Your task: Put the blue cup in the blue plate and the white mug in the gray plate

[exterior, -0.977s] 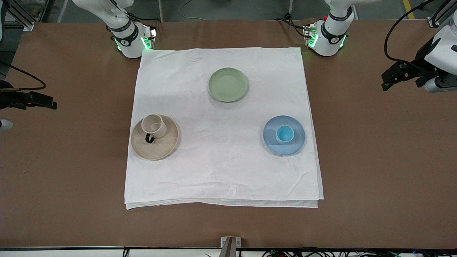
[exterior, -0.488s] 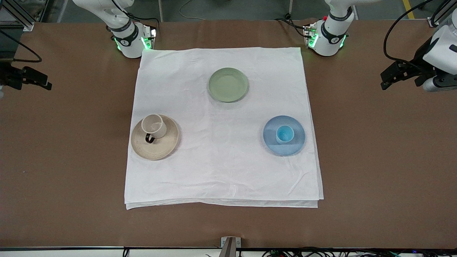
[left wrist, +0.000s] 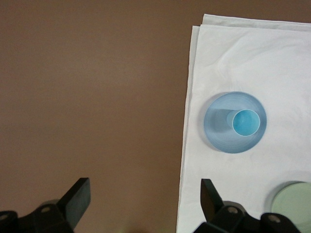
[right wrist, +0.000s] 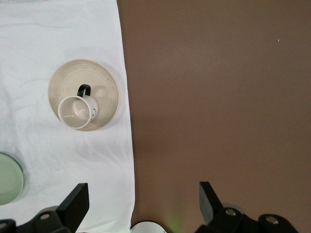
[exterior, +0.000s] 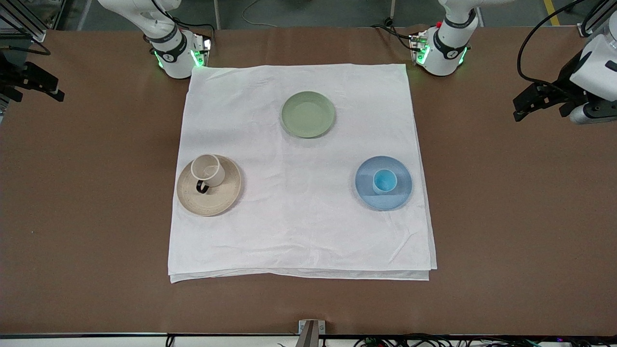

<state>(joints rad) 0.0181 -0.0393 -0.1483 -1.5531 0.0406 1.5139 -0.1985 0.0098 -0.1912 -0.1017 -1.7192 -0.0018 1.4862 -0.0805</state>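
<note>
The blue cup [exterior: 384, 181] stands upright in the blue plate [exterior: 366, 193], toward the left arm's end of the cloth. The white mug [exterior: 208, 169] stands on the gray plate [exterior: 218, 200], toward the right arm's end, its black handle toward the front camera. My left gripper [exterior: 519, 110] is open and empty, up over bare table off the cloth. In the left wrist view my left gripper [left wrist: 144, 191] is apart from the cup [left wrist: 245, 122] and its plate [left wrist: 218, 138]. My right gripper [exterior: 54, 90] is open and empty, over bare table. In the right wrist view my right gripper [right wrist: 143, 194] is apart from the mug [right wrist: 75, 112] and its plate [right wrist: 104, 85].
A pale green plate [exterior: 308, 114] lies empty on the white cloth [exterior: 299, 231], nearer the robots' bases. It shows at the edge of both wrist views [left wrist: 291, 204] [right wrist: 7, 177]. Brown table surrounds the cloth.
My right gripper has drawn back over the bare table, toward the robots' side. My left gripper has barely shifted. Cup, mug and plates have not moved.
</note>
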